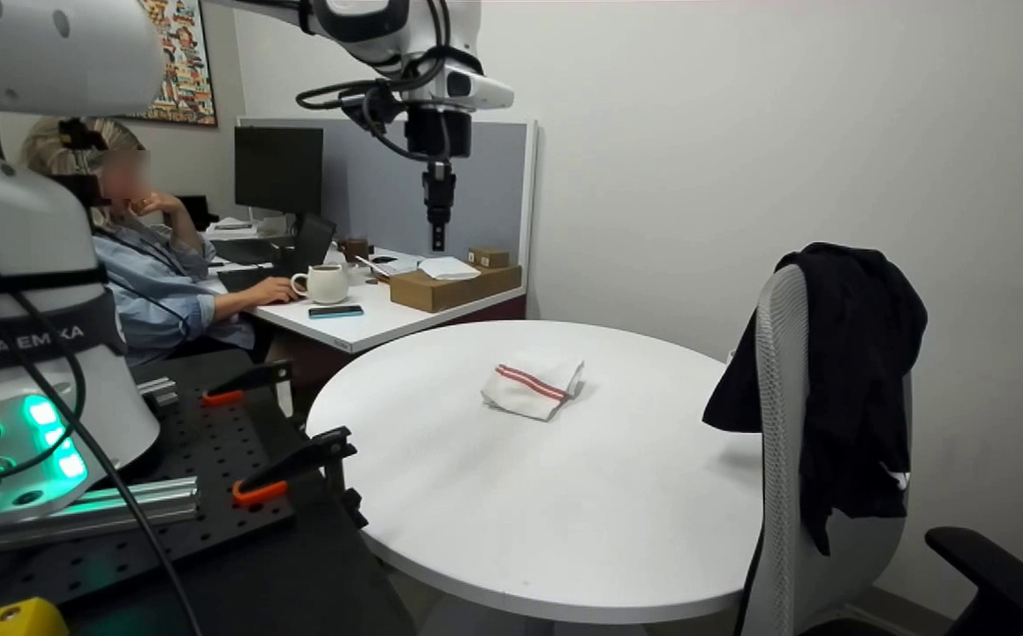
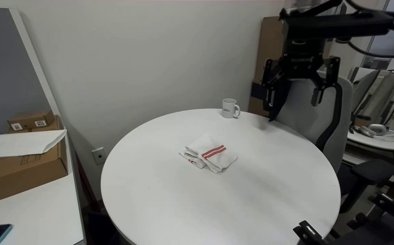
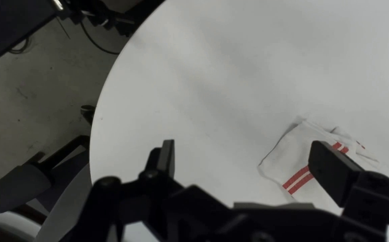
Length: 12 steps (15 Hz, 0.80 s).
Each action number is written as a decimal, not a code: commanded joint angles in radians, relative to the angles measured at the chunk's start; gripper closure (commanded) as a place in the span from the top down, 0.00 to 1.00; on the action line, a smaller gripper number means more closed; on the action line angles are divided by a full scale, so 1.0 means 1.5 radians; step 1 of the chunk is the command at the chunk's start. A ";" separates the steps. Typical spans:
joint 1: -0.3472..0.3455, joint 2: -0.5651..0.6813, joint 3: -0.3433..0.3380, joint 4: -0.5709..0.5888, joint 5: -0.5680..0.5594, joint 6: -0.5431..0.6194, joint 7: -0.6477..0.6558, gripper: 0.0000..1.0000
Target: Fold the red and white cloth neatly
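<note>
While the spread pincer (image 3: pixel 243 149) partly hides the cloth (image 3: pixel 288 153) (wrist view), both exterior views show it unobscured.

Left, a person (image 1: pixel 154 291) sits at a desk (image 1: pixel 376 311) with cup (image 1: pixel 327 284), phone (image 1: pixel 336 311), cardboard box (image 1: pixel 454 290) — right, dark clothing (image 1: pixel 860 362) drapes a chair (image 1: pixel 781 397). In an exterior view, a mug (image 2: pixel 229 109) stands far across the table (image 2: pixel 156 204).

in an exterior view, the gripper (image 2: pixel 292 101) hangs clear of the table (image 2: pixel 156 194), jaws apart. the table supports 1 folded, red-striped cloth (image 2: pixel 210 153) and, near the edge, 1 upright white mug (image 2: pixel 228 109).
</note>
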 commanded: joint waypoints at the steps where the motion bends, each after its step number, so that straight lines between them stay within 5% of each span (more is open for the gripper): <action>1: 0.065 0.087 -0.040 -0.029 -0.068 0.074 0.030 1.00; 4: 0.114 0.105 -0.068 -0.058 -0.084 0.094 0.032 1.00; 12: 0.109 0.107 -0.068 -0.058 -0.084 0.094 0.026 1.00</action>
